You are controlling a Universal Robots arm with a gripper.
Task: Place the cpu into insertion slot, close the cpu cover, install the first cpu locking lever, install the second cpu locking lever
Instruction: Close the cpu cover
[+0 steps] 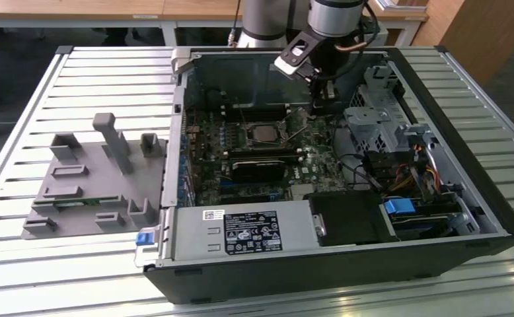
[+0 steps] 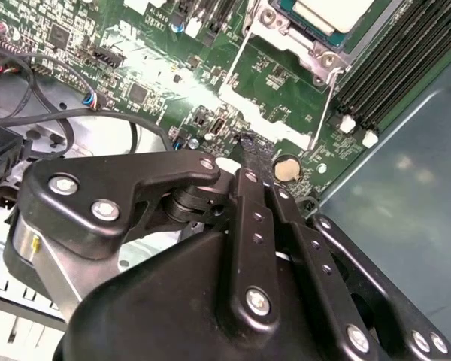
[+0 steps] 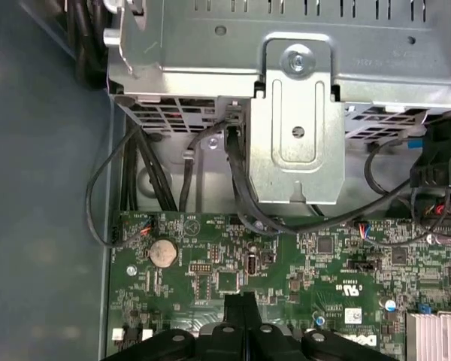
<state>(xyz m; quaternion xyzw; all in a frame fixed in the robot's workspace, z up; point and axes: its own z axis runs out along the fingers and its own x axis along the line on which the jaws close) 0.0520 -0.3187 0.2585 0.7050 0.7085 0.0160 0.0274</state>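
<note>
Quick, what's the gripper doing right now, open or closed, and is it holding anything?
Gripper: closed, tips pressed together, nothing visible between them, just above the motherboard.

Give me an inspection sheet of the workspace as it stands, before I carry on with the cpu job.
Surface: slatted metal table carries the open computer case.
Job's things: cpu lies in the insertion slot, the silvery cpu cover framing it; two thin locking levers stand out from the socket, apparently unlatched.
Clutter: grey fixture block on the table, at the exterior view's left of the case.
Pincer: shut, holding nothing, above the motherboard, at the exterior view's right of the socket.
Cables: black cables run from the drive cage to the motherboard; coloured bundle near the drives.
Surroundings: wooden desks behind the table.
</note>
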